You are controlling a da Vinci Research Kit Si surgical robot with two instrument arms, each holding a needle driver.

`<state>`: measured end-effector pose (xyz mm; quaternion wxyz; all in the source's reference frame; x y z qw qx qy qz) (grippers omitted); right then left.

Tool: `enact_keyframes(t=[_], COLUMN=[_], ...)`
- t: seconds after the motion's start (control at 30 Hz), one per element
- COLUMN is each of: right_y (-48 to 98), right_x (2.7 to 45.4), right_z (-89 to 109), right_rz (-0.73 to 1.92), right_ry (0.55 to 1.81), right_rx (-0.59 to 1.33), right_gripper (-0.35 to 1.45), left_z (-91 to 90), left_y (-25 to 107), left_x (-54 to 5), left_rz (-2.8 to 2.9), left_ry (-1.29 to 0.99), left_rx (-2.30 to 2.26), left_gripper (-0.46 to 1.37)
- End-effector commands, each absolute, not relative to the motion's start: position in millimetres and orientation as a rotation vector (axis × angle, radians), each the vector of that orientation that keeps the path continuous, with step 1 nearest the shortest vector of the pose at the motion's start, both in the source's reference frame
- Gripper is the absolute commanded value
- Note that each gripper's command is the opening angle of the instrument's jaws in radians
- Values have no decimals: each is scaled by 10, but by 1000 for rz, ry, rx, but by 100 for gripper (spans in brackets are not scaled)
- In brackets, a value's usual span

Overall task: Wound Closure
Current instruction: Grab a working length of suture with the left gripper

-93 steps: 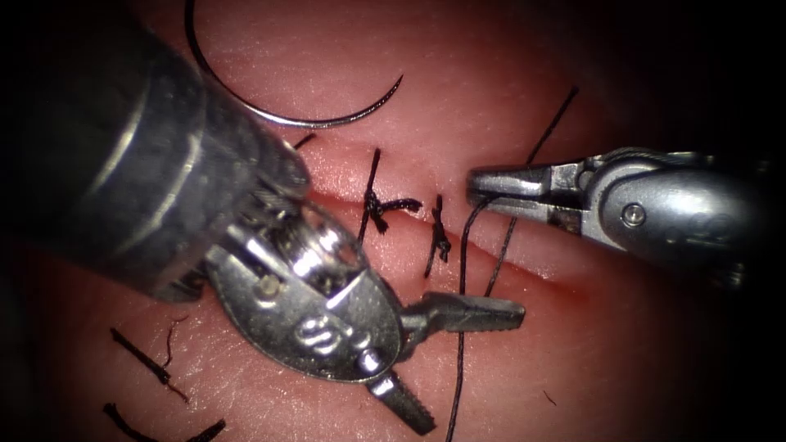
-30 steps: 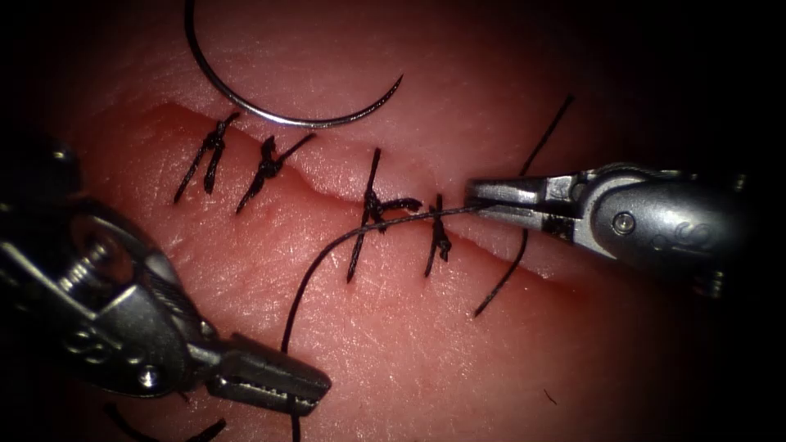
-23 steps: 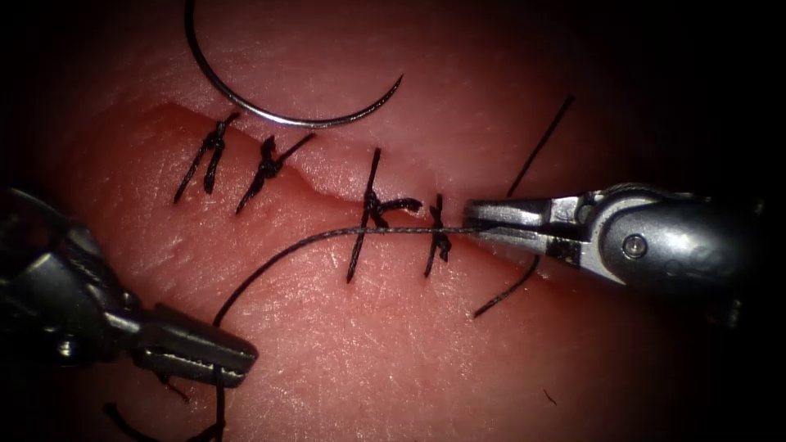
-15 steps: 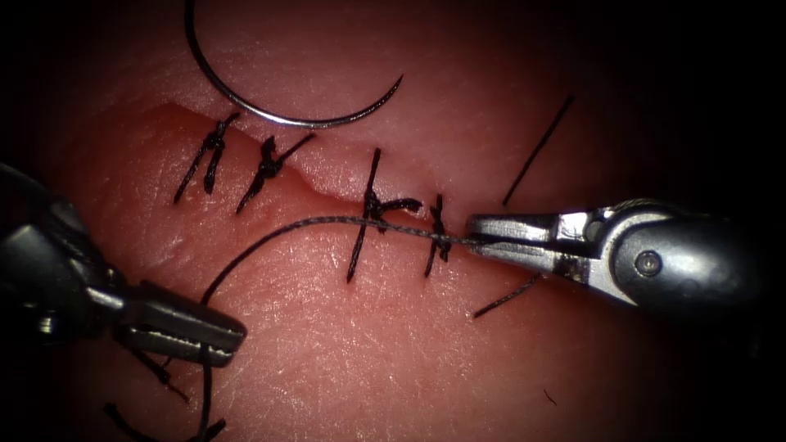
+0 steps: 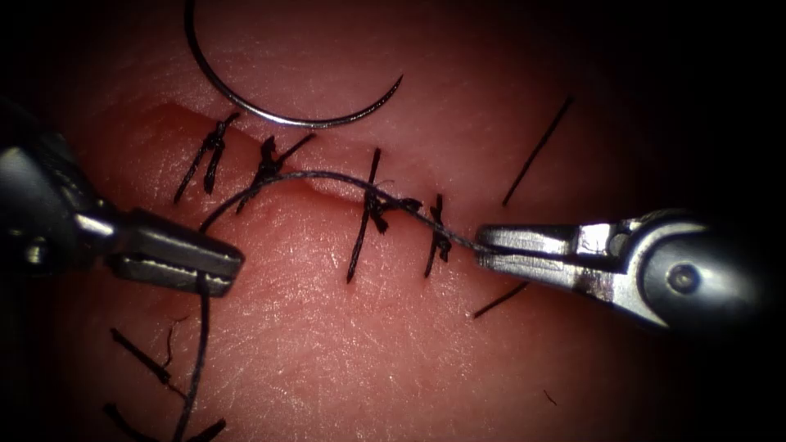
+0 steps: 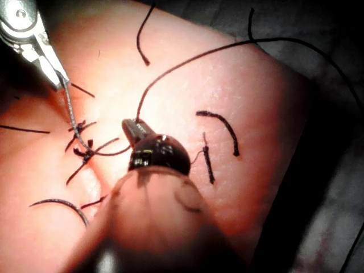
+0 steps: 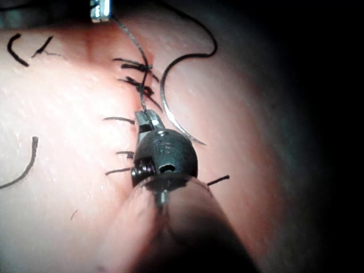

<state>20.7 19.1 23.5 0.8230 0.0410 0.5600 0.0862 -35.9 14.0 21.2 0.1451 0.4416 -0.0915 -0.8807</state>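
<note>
Left gripper clamped on the thread at left of field. Thread arcs rightward over the knotted stitches along the cut. Needle lies free on the tissue above the cut, not embedded. Right gripper clamped on the thread's other end.

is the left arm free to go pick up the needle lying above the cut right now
Probably not as it stands: the left end effector is shut on the thread, as is the right end effector. The needle lies loose on the tissue, nothing covering it.
</note>
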Motion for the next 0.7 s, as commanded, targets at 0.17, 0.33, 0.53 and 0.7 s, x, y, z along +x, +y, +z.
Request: enact_keyframes(t=[0.17, 0.33, 0.53, 0.7], right_y=[198, 199, 197, 197], right_x=[203, 199, 198, 198], right_z=[238, 239, 237, 237], right_rz=[226, 262, 281, 281], right_ry=[1201, 1190, 1178, 1178], right_rx=[17, -18, -28, -28], right_gripper=[118, 128, 126, 123], left_z=[209, 208, 209, 211], left_y=[143, 142, 141, 139], left_x=[-348, -346, -350, -352], left_rz=[-2543, -2547, -2549, -2547], left_ry=[-276, -278, -279, -277], left_rx=[1266, 1263, 1263, 1266], left_gripper=[-35, -35, -35, -35])
